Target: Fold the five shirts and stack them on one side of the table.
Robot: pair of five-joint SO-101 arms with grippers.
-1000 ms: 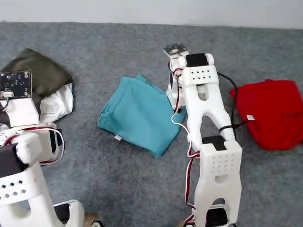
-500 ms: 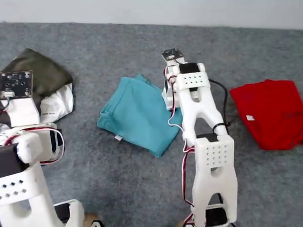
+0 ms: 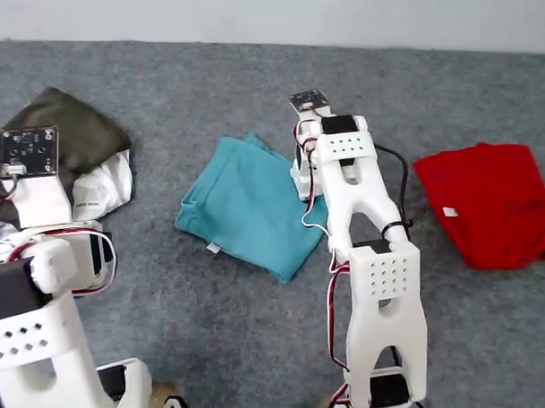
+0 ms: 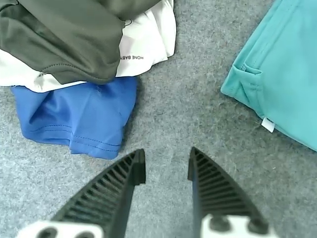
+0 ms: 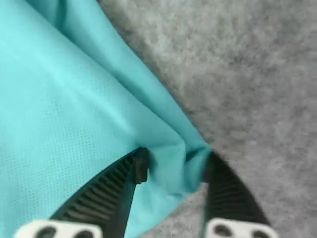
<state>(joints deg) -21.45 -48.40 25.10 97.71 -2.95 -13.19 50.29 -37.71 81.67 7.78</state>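
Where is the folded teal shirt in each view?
High view: folded teal fabric shirt, centre, beside the right arm.
Left wrist view: far side, beyond the left end effector.
Right wrist view: corner inside the closing right end effector.
Shared landmark: its small white hem tag, high and left wrist views.

The table cover (image 3: 205, 336) is seen as rough, matt grey felt-like carpet with a fuzzy nap. The teal shirt (image 3: 250, 208) is shown as fine-meshed matt knit cloth. The red shirt (image 3: 492, 203), olive shirt (image 4: 64, 39), white shirt (image 4: 153, 34) and blue shirt (image 4: 79, 114) are taken as soft matt cloth, the olive one smoother with a faint sheen, the blue one stitched along its hem. The arm shells (image 3: 380, 315) are made of smooth white plastic, perforated in places, and matt black ridged plastic is used on the left gripper (image 4: 167, 166) and right gripper (image 5: 173, 168).
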